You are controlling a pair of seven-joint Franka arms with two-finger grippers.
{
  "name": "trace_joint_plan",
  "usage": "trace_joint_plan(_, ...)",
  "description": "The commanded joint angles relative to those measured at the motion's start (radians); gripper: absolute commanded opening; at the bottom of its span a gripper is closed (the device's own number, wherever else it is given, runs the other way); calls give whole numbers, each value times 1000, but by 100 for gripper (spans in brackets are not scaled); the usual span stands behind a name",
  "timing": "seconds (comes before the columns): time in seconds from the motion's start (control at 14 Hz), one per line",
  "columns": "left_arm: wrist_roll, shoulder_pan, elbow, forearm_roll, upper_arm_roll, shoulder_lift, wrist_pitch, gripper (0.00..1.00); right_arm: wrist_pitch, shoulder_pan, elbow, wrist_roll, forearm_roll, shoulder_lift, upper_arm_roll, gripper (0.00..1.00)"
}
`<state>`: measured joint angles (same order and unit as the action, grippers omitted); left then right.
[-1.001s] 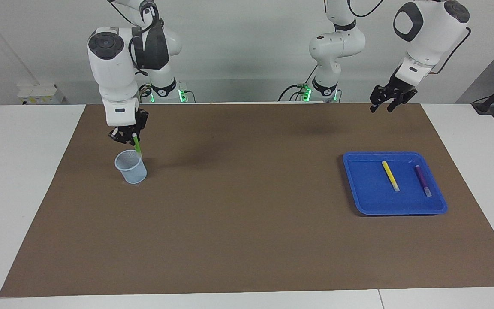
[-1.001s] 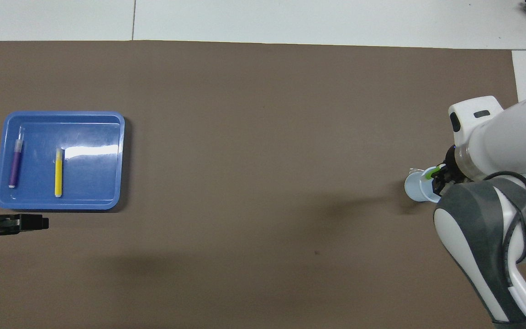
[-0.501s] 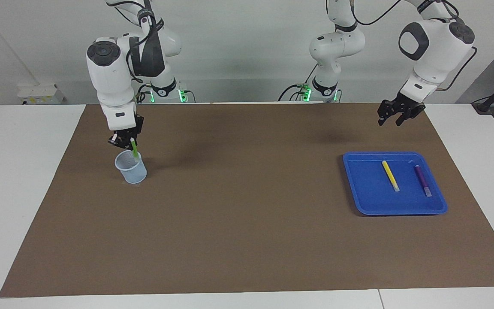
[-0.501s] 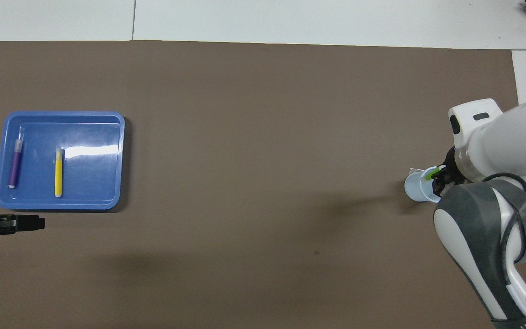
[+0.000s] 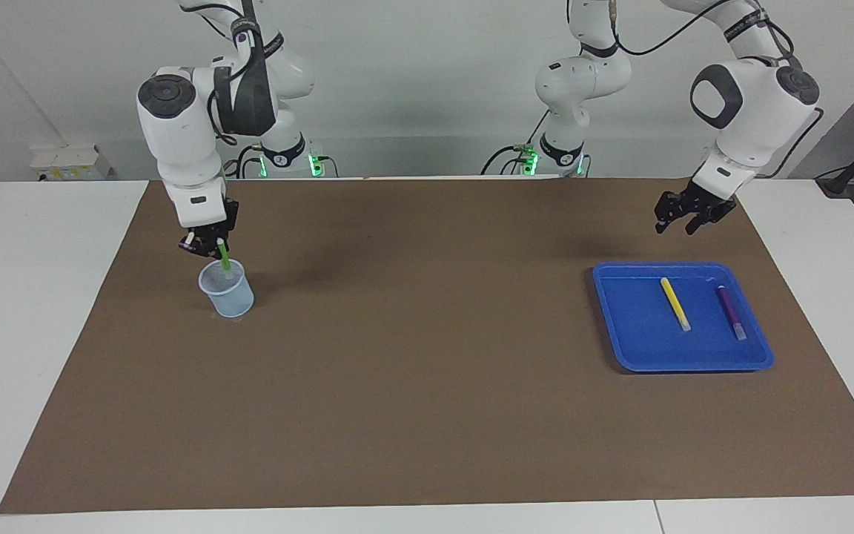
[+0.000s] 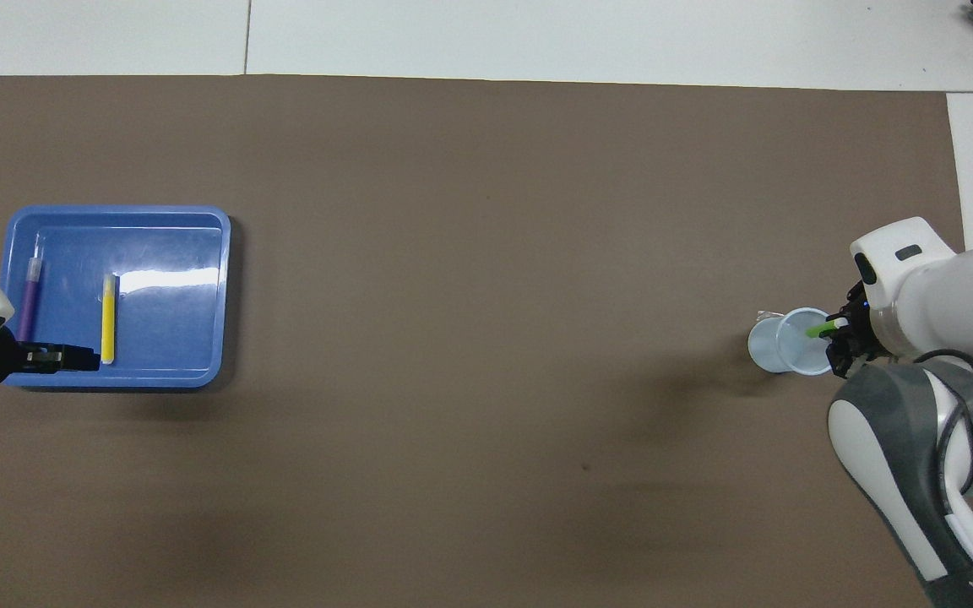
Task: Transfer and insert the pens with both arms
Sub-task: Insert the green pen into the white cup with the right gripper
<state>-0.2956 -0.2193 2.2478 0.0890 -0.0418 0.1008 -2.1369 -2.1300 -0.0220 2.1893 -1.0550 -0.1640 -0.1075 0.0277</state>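
Note:
My right gripper is shut on the green pen. The pen hangs tilted, its lower end inside the mouth of a light blue plastic cup at the right arm's end of the mat. The yellow pen and the purple pen lie side by side in a blue tray at the left arm's end. My left gripper hangs open and holds nothing, in the air over the tray's edge on the robots' side.
A brown mat covers most of the white table. Only the cup and the tray stand on it.
The right gripper has shifted and come down, and the green pen's lower end now sits in the cup's mouth. The left gripper has dropped lower and moved over the tray's edge.

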Motion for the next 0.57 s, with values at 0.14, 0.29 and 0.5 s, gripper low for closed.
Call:
trace_joint_plan(0.14, -10, -14, -40, -18, -7, -107, -95, 66, -119, -15, 66, -13, -20, 5, 11, 4)
trace_joint_plan(0.29, -8, -14, -48, -18, -7, -140, -130, 66, -104, -15, 66, -10, -20, 3, 11, 51)
trace_joint_plan(0.5, -7, -15, -106, -18, -7, -209, -147, 66, -65, -6, 40, -10, -19, 0, 12, 83)
